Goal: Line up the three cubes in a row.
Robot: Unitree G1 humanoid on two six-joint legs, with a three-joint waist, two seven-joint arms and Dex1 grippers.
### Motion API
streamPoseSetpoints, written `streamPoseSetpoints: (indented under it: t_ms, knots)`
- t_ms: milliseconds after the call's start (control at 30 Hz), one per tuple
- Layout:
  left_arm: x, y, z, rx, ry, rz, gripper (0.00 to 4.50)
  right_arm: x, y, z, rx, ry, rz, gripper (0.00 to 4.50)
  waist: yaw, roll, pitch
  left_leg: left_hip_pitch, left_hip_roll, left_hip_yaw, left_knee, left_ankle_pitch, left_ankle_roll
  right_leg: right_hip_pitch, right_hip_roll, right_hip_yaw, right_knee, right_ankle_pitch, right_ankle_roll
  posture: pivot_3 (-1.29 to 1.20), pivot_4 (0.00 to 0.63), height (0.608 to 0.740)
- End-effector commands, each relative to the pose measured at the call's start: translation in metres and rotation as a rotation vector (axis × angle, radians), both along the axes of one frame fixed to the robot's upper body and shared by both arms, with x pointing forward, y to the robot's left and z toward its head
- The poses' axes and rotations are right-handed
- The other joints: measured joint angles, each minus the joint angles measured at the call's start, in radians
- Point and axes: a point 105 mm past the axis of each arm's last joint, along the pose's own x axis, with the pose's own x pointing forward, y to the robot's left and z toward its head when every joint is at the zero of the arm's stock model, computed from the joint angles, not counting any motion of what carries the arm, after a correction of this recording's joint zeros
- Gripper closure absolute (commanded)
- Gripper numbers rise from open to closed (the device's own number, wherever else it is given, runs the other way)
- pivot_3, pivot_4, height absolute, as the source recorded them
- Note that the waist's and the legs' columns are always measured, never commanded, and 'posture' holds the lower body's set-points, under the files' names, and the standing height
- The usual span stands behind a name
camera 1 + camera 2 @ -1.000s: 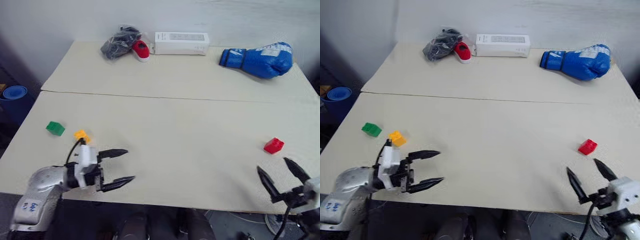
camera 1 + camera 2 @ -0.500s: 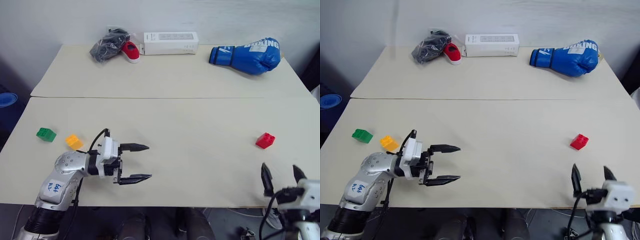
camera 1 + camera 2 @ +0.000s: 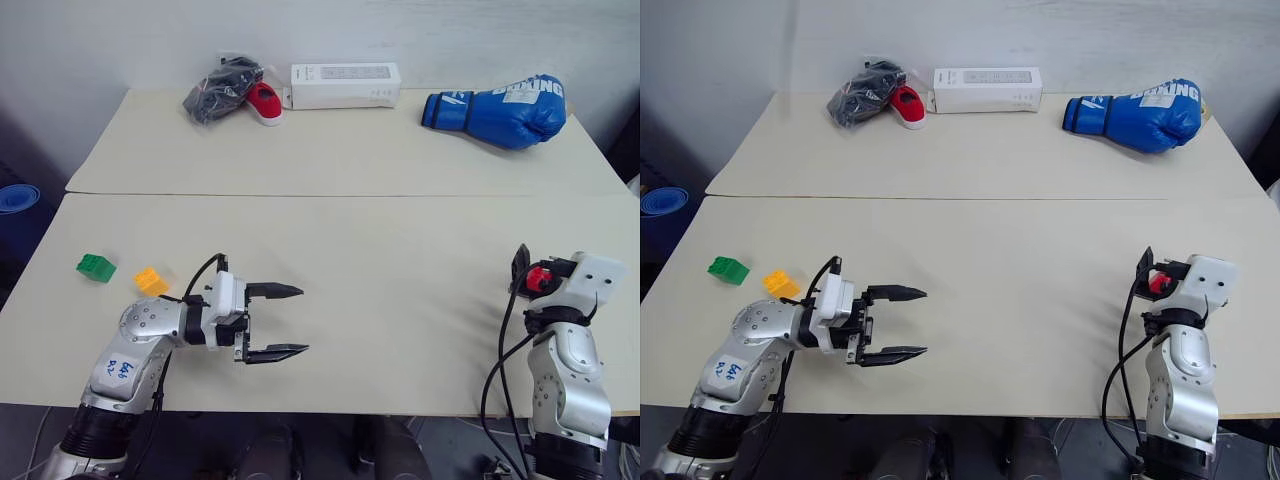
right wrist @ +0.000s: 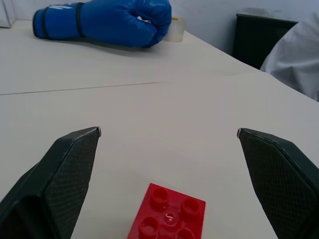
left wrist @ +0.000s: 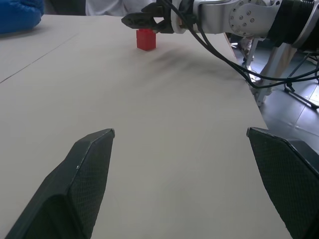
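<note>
Beige worktop (image 3: 400, 250): the right pincer (image 4: 168, 144), released wide, straddles the red studded block (image 4: 168, 219), light, rigid and probably slick, best pinched across flat sides; green block (image 3: 96, 267) and yellow-orange block (image 3: 151, 280) lie far off.

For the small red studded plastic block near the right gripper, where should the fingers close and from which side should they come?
Grip the red studded plastic block across its two flat side faces, below the studs. It lies flat, studs up, on the beige table, between the open right gripper's fingers, so come low along the tabletop from the robot's side; the studded top offers no flat hold.
</note>
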Motion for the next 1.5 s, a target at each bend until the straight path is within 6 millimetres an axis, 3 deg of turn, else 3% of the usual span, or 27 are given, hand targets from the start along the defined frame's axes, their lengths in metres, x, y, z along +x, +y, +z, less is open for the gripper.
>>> streamPoseSetpoints:
  t_ms: [33, 67, 133, 367, 467, 567, 667, 733, 800, 900, 1100, 1367, 1500]
  knots:
    - [-0.005, -0.002, 0.007, -0.004, -0.041, -0.006, 0.02, 0.0, 0.0, 0.001, 0.03, -0.019, -0.04, 0.0, 0.0, 0.0, 0.0, 0.0, 0.0, 0.0, 0.0, 0.0, 0.0, 0.0, 0.0, 0.0, 0.0, 0.0, 0.0, 0.0, 0.15, 0.74]
    - [-0.005, -0.002, 0.007, -0.003, -0.042, -0.005, 0.02, 0.0, 0.001, -0.001, 0.046, -0.013, -0.05, 0.0, 0.0, 0.0, 0.0, 0.0, 0.0, 0.0, 0.0, 0.0, 0.0, 0.0, 0.0, 0.0, 0.0, 0.0, 0.0, 0.0, 0.15, 0.74]
    - [-0.006, -0.002, 0.007, -0.002, -0.043, -0.003, 0.0, 0.0, 0.002, -0.004, 0.076, -0.01, -0.053, 0.56, -0.001, 0.0, 0.0, 0.0, 0.0, 0.0, 0.0, 0.0, 0.0, 0.0, 0.0, 0.0, 0.0, 0.0, 0.0, 0.0, 0.15, 0.74]
    - [-0.005, 0.0, 0.008, 0.008, -0.052, 0.006, 0.0, 0.003, 0.012, -0.007, 0.115, -0.012, 0.007, 3.02, -0.001, 0.0, 0.0, 0.0, 0.0, 0.0, 0.0, 0.0, 0.0, 0.0, 0.0, 0.0, 0.0, 0.0, 0.0, 0.0, 0.15, 0.74]
    - [-0.004, 0.001, 0.009, 0.009, -0.058, 0.02, 0.0, 0.01, 0.023, 0.008, 0.135, -0.048, 0.163, 3.04, -0.001, 0.0, 0.0, 0.0, 0.0, 0.0, 0.0, 0.0, 0.0, 0.0, 0.0, 0.0, 0.0, 0.0, 0.0, 0.0, 0.15, 0.74]
    - [-0.004, 0.006, 0.008, 0.017, -0.056, 0.034, 0.0, 0.017, 0.069, 0.037, 0.029, -0.087, 0.617, 3.04, -0.002, 0.001, 0.001, 0.0, 0.0, 0.0, 0.0, 0.0, 0.001, 0.0, 0.0, 0.0, 0.0, 0.0, 0.0, 0.0, 0.15, 0.74]
    - [-0.004, 0.009, 0.006, 0.02, -0.051, 0.046, 0.0, 0.004, 0.111, 0.048, -0.146, -0.057, 1.025, 3.04, -0.005, 0.001, 0.001, 0.0, 0.001, 0.0, 0.0, 0.0, 0.001, 0.0, 0.0, 0.0, -0.001, 0.0, 0.0, 0.0, 0.15, 0.74]
    - [-0.005, 0.013, 0.006, 0.016, -0.041, 0.062, 0.0, -0.025, 0.146, 0.04, -0.32, 0.025, 1.447, 3.04, -0.004, 0.001, 0.001, 0.0, 0.001, -0.001, -0.001, 0.0, 0.001, 0.0, 0.001, -0.001, -0.001, 0.0, 0.0, 0.0, 0.15, 0.74]
    - [-0.006, 0.016, 0.004, 0.015, -0.029, 0.072, 0.0, -0.039, 0.159, 0.025, -0.418, 0.103, 1.695, 3.04, 0.001, -0.002, 0.002, 0.0, 0.001, -0.001, -0.001, -0.001, 0.002, 0.001, 0.001, -0.001, -0.003, 0.0, 0.0, 0.0, 0.15, 0.74]
    - [-0.013, 0.023, 0.001, 0.012, 0.009, 0.077, 0.0, -0.04, 0.173, -0.001, -0.512, 0.203, 1.976, 3.04, -0.004, -0.005, 0.003, 0.001, 0.001, 0.0, 0.0, -0.001, 0.003, 0.002, 0.0, -0.002, -0.005, 0.001, 0.001, 0.0, 0.15, 0.74]
    - [-0.019, 0.029, 0.002, 0.033, 0.015, 0.08, 0.0, -0.012, 0.183, -0.014, -0.569, 0.206, 2.018, 3.04, 0.006, -0.005, 0.003, 0.0, 0.0, -0.002, 0.001, 0.0, 0.003, 0.002, -0.002, -0.004, -0.004, 0.001, 0.001, 0.0, 0.15, 0.74]
    - [-0.02, 0.039, 0.003, 0.048, 0.013, 0.129, 0.0, -0.003, 0.185, -0.017, -0.494, 0.188, 1.984, 3.04, -0.001, -0.005, 0.003, 0.001, -0.001, -0.003, 0.001, 0.0, 0.002, 0.004, -0.002, -0.004, -0.005, 0.002, 0.002, 0.0, 0.15, 0.74]
    - [-0.02, 0.044, 0.002, 0.056, 0.015, 0.153, 0.0, -0.004, 0.185, -0.012, -0.494, 0.138, 1.97, 1.75, 0.0, -0.005, 0.003, 0.001, -0.001, -0.003, 0.001, 0.0, 0.001, 0.004, -0.002, -0.004, -0.004, 0.002, 0.002, 0.0, 0.15, 0.74]
